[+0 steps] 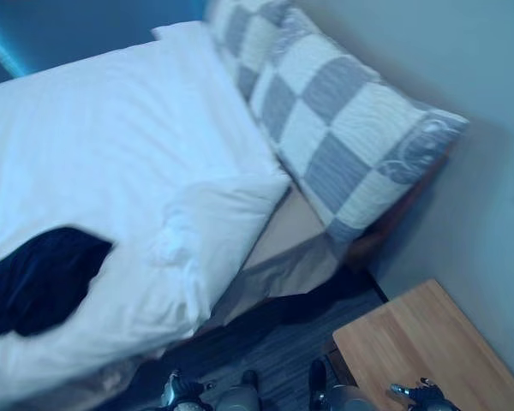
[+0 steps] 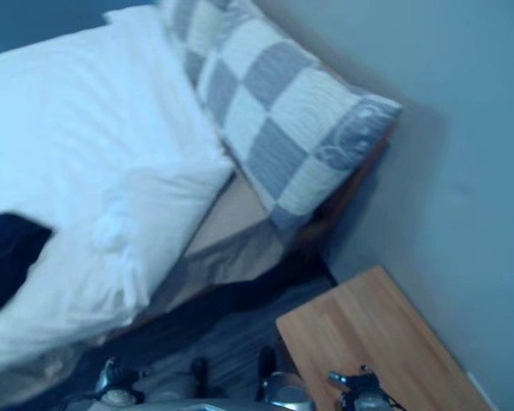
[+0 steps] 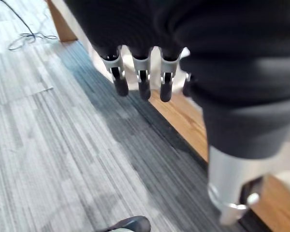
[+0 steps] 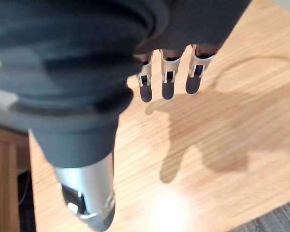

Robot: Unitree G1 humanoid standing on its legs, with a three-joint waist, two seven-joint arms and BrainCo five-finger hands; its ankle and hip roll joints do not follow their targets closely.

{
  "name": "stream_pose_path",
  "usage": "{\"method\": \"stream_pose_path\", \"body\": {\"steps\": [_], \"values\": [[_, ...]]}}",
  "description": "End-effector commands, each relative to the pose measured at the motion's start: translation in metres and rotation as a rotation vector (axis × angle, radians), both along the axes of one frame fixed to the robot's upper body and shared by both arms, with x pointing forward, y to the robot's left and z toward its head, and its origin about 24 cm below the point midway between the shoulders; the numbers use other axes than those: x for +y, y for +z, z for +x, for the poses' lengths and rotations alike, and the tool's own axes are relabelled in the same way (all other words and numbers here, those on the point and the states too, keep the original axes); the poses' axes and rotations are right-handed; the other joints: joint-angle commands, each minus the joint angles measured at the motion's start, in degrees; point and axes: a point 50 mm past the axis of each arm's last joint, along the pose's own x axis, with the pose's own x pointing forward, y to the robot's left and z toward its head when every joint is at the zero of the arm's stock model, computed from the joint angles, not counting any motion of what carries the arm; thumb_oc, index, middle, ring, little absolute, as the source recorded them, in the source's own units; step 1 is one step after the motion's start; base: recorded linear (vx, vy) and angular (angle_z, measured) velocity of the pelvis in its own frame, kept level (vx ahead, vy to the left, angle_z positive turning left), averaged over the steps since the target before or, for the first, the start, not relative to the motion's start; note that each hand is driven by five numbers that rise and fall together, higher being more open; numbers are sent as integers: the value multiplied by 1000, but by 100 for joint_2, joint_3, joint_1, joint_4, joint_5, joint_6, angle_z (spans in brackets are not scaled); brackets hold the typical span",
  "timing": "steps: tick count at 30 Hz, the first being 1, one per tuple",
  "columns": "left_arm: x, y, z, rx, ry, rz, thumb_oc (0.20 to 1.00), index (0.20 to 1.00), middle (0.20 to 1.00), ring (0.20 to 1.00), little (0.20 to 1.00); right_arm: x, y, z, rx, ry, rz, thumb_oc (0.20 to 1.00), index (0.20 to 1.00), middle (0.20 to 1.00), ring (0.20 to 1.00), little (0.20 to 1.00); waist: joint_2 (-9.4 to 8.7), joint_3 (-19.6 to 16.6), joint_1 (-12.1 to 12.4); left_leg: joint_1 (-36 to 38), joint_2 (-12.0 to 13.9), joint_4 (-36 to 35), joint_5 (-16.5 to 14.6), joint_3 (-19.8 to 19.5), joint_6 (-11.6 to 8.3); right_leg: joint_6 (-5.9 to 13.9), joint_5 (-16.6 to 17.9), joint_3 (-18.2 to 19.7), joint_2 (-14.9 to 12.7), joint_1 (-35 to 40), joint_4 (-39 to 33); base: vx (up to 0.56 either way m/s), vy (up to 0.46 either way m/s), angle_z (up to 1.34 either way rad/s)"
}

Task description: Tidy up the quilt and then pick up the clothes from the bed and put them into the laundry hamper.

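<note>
The white quilt (image 1: 111, 145) lies spread over the bed (image 1: 283, 248), its long axis running from the right end of the bed off toward the left. Its near corner on my right is folded back in a rumpled flap (image 1: 214, 223), leaving a strip of tan sheet bare along that edge of the bed. The dark clothes (image 1: 38, 278) sit in a crumpled heap on top of the quilt near the bed's near edge, well to my left, stretched roughly along that edge. A grey-and-white checked pillow (image 1: 334, 128) leans tilted along the bed's right edge against the wall (image 1: 488, 188).

Between the bed's near edge and me runs a band of dark striped floor (image 1: 274, 342). A wooden tabletop (image 2: 368, 342) stands just beside the bed's near right corner, close to the wall.

My left robot hand (image 3: 142, 72) hangs over the grey floor next to a wooden edge, fingers (image 3: 120, 79) straight and loose, holding nothing. My right robot hand (image 4: 169, 72) hovers above the wooden tabletop, fingers (image 4: 167, 82) also straight and relaxed, empty, their shadow falling on the wood
</note>
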Motion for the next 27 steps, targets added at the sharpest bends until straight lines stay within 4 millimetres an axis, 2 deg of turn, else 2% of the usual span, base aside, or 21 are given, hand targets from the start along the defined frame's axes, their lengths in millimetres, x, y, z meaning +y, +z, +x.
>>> {"method": "stream_pose_path", "body": {"steps": [1,5,6,8,9,11,12,13,14,18,19,20,21,22,23,24,25,26,27], "values": [[-4,9,21,-109,-99,45,1000,1000,1000,1000,1000,-17,4,-7,-34,-98,-5,1000,1000,1000,1000,1000,56,209,-245,140,325,-436,721,363,-26,1027,-382,797,-276,-304,651,-44,106,114],[0,7,16,-94,1,33,1000,1000,1000,1000,1000,-17,9,4,-149,-151,10,1000,1000,1000,1000,1000,58,184,-230,311,451,-664,779,560,-79,1067,-412,596,-370,-291,680,39,95,70],[4,7,14,-70,-14,53,1000,1000,1000,1000,1000,-14,8,3,-215,-278,79,1000,1000,1000,1000,1000,23,131,-260,407,634,-865,918,829,-125,1077,-419,445,-412,-254,668,75,44,25],[6,6,10,-58,-15,62,1000,1000,1000,1000,1000,-9,8,7,-299,-438,191,1000,1000,1000,1000,1000,-34,99,-228,455,633,-971,966,809,-140,1112,-353,457,-414,-233,608,107,59,59],[7,6,7,-61,-21,77,1000,1000,1000,1000,1000,-8,13,16,-388,-473,234,1000,1000,1000,1000,1000,-81,93,-183,510,628,-1043,974,780,-143,1157,-305,469,-428,-196,555,126,67,53],[9,7,5,-68,-17,88,1000,1000,1000,1000,1000,-8,22,30,-479,-413,221,1000,1000,1000,1000,1000,-124,92,-154,544,623,-1100,981,797,-142,1200,-256,444,-456,-174,507,91,39,15],[16,8,2,-69,2,107,1000,1000,1000,1000,1000,-3,41,56,-590,-328,220,1000,1000,1000,1000,1000,-189,100,-117,531,607,-1122,981,804,-140,1272,-182,418,-510,-189,469,70,12,3],[17,9,1,-69,5,109,1000,1000,1000,1000,1000,-2,44,59,-603,-313,215,1000,1000,1000,1000,1000,-197,100,-115,524,604,-1115,977,798,-140,1280,-177,418,-516,-192,468,70,-32,-1],[31,13,-3,-76,32,135,1000,1000,1000,1000,1000,-1,79,91,-758,-225,173,1000,1000,1000,1000,1000,-306,152,-62,407,603,-1026,946,740,-138,1332,-137,413,-552,-248,479,14,-41,0],[31,13,-3,-76,32,136,1000,1000,1000,1000,1000,-1,79,91,-757,-225,173,1000,1000,1000,1000,1000,-307,148,-65,401,603,-1020,942,736,-137,1332,-138,411,-553,-250,481,1,-19,18],[50,19,-9,-83,60,171,1000,1000,1000,1000,1000,-3,131,125,-944,-77,147,1000,1000,1000,1000,1000,-435,283,8,260,602,-925,908,665,-140,1384,-118,397,-595,-342,521,-60,-85,28],[78,31,-7,-82,97,205,1000,1000,1000,1000,1000,-22,223,174,-1176,156,0,1000,1000,1000,1000,1000,-580,494,167,-24,626,-882,927,536,-177,1451,-41,403,-610,-518,445,-125,-84,16],[86,35,-3,-79,92,218,1000,1000,1000,1000,1000,-29,276,200,-1261,231,-72,1000,1000,1000,1000,1000,-627,617,291,-183,640,-906,984,451,-214,1467,6,386,-606,-615,376,-140,-31,2],[89,36,-1,-71,87,224,1000,1000,1000,1000,1000,-32,300,211,-1289,269,-121,1000,1000,1000,1000,1000,-645,656,351,-275,638,-925,1024,416,-228,1476,28,358,-615,-684,355,-95,23,1],[90,37,0,-66,86,226,1000,1000,1000,1000,1000,-33,307,214,-1299,280,-138,1000,1000,1000,1000,1000,-649,675,372,-301,639,-928,1033,405,-234,1480,31,348,-618,-703,352,-70,34,7],[92,38,1,-58,85,229,1000,1000,1000,1000,1000,-37,335,226,-1324,289,-185,1000,1000,1000,1000,1000,-667,744,472,-400,637,-927,1055,378,-251,1485,40,313,-627,-748,331,-95,38,19],[94,38,2,-49,81,237,1000,1000,1000,1000,1000,-38,378,244,-1348,300,-245,1000,1000,1000,1000,1000,-689,845,635,-550,638,-935,1091,326,-282,1491,49,234,-636,-805,290,-107,43,22],[95,37,0,-39,81,243,1000,1000,1000,1000,1000,-40,400,255,-1351,290,-300,1000,1000,1000,1000,1000,-711,932,807,-641,636,-932,1097,284,-303,1498,47,171,-639,-824,260,-82,33,17],[96,37,0,-39,78,246,1000,1000,1000,1000,1000,-41,412,262,-1354,288,-344,1000,1000,1000,1000,1000,-725,964,886,-727,625,-938,1121,245,-309,1499,56,117,-647,-853,235,-37,18,16]]}}
